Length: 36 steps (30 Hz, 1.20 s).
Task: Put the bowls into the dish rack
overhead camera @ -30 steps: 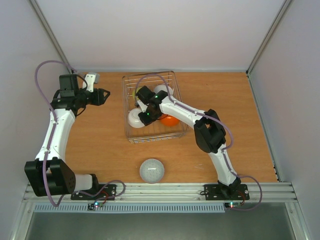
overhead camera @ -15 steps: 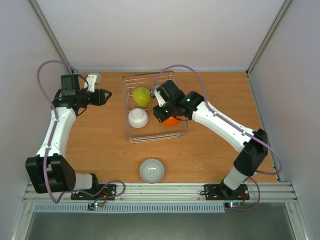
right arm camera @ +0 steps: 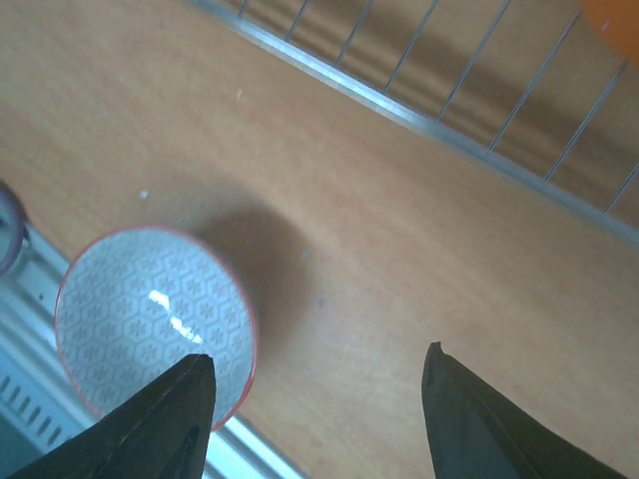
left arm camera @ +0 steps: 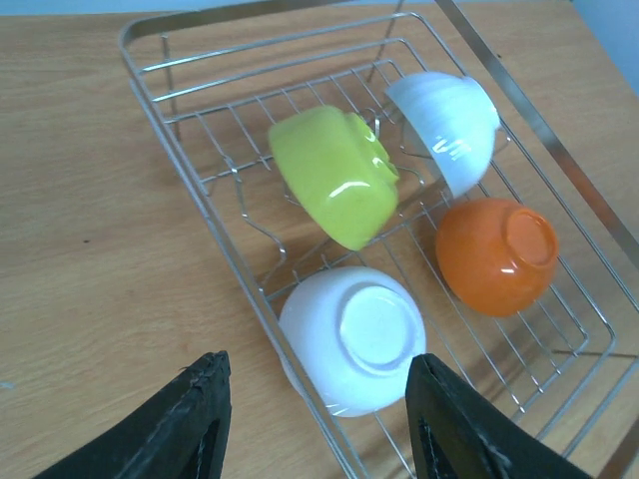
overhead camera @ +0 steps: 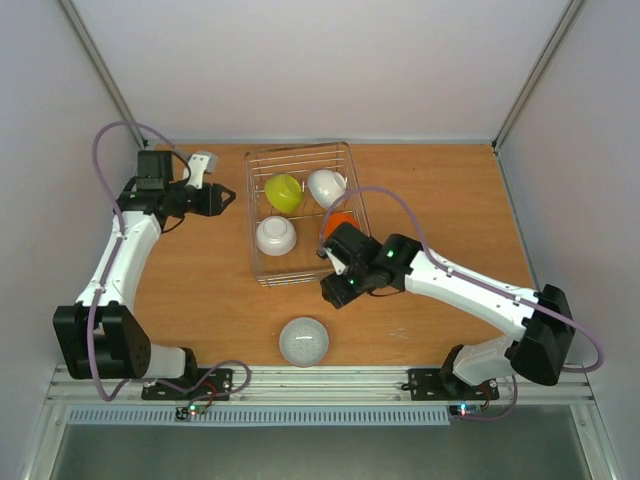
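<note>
1. The grey bowl [overhead camera: 303, 341] is the only one not loaded. It stands alone on the table [overhead camera: 200, 300], close to the near rail [overhead camera: 330, 380]. It stands mouth up, as the right wrist view shows.
2. The right gripper [overhead camera: 332, 290] hangs between this bowl and the rack [overhead camera: 249, 220], with jaws apart and nothing in them. In the right wrist view the bowl lies down and left of the jaws, just outside the left finger [right arm camera: 165, 419], not between the two. So I judge the coming move is a short shift toward the rail and to the left, then down over the rim.
3. The bowl is round and has no long axis, so any part of the rim will serve. The rail side gives little room for a finger, while the rack side is open wood.
4. In the rack lie the near white bowl [left arm camera: 354, 334], the orange bowl [left arm camera: 496, 254], the green bowl [left arm camera: 334, 185] and the far white bowl [left arm camera: 444, 125]. The near strip of wire looks free.
5. The left gripper [overhead camera: 222, 198] hangs beside the rack's left wall, jaws apart and empty. It is well apart from the grey bowl, so the right arm is nearer.
</note>
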Each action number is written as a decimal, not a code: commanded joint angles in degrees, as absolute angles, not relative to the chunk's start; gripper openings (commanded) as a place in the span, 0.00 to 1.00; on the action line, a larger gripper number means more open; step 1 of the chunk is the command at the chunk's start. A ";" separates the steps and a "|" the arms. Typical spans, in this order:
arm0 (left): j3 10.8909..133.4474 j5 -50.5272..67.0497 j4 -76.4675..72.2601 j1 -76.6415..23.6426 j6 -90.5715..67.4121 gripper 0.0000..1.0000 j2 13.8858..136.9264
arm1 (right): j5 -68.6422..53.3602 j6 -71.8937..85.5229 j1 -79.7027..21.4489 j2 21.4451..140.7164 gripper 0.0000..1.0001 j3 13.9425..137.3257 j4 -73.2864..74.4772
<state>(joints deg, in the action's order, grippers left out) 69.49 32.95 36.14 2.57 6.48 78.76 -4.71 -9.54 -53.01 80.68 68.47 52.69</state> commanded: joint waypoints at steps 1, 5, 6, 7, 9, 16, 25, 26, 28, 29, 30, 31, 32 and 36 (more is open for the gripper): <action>70.46 32.28 36.60 0.28 8.19 0.50 79.10 | -3.12 -3.05 -56.53 78.15 0.57 64.62 52.76; 70.49 32.12 36.74 -2.35 8.76 0.50 79.32 | -3.67 -0.52 -59.43 79.58 0.53 61.96 50.66; 70.49 32.16 36.77 -2.51 8.78 0.50 79.32 | -3.64 -0.19 -60.10 80.23 0.52 61.56 49.99; 70.51 32.19 36.75 -2.73 8.82 0.50 79.35 | -3.53 -0.10 -60.64 80.99 0.51 61.26 49.46; 70.58 32.04 36.80 -2.91 8.87 0.50 79.42 | -3.89 1.89 -61.50 82.54 0.49 60.96 48.39; 70.31 31.81 37.10 -2.99 9.31 0.50 78.84 | -5.41 3.24 -62.27 86.81 0.42 59.89 44.92; 70.27 33.31 37.21 -3.02 9.59 0.50 79.01 | -7.57 4.04 -62.87 90.15 0.27 58.54 42.57; 70.22 33.26 37.21 -3.04 9.66 0.50 79.01 | -7.87 4.03 -62.92 90.47 0.24 58.54 42.32; 70.18 33.18 37.23 -3.04 9.70 0.49 78.99 | -8.35 4.12 -63.21 91.16 0.22 58.62 41.91; 70.24 33.14 37.24 -3.07 9.67 0.50 78.93 | -8.57 4.13 -63.40 91.39 0.21 58.63 41.70; 70.25 33.05 37.22 -3.00 9.73 0.50 78.93 | -8.75 4.13 -63.54 91.67 0.21 58.70 41.59; 70.22 33.05 37.24 -3.04 9.75 0.50 78.90 | -8.85 4.13 -63.61 91.91 0.21 58.75 41.57; 70.18 33.00 37.25 -3.03 9.76 0.50 78.92 | -8.80 4.13 -63.71 92.07 0.20 58.79 41.62; 70.04 33.00 37.14 -3.06 9.91 0.50 78.85 | -9.04 4.15 -63.98 92.30 0.20 58.84 41.58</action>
